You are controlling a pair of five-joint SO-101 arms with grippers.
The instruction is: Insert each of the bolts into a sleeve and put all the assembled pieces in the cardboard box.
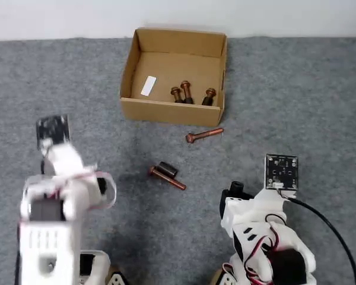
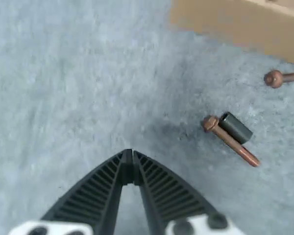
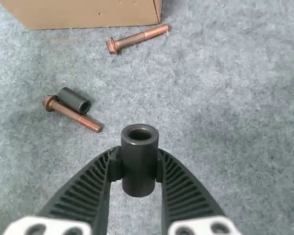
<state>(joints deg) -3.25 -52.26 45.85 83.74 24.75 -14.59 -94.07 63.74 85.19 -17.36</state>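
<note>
My right gripper [image 3: 138,166] is shut on a black sleeve [image 3: 139,142], held upright with its bore showing, above the grey carpet. In the high view this sleeve [image 1: 235,189] sits at the tip of the lower right arm. A copper bolt [image 1: 167,177] lies mid-table with a second black sleeve [image 1: 168,168] touching it. Another bolt [image 1: 204,135] lies just in front of the cardboard box [image 1: 129,71]. Three assembled pieces [image 1: 187,93] stand inside the box. My left gripper [image 2: 128,157] is shut on nothing, over bare carpet to the left of the bolt [image 2: 230,141] and sleeve [image 2: 235,127].
A white label [image 1: 148,85] lies on the box floor. Grey carpet covers the whole table, and a pale wall runs behind the box. The left arm's body [image 1: 59,196] stands at the lower left.
</note>
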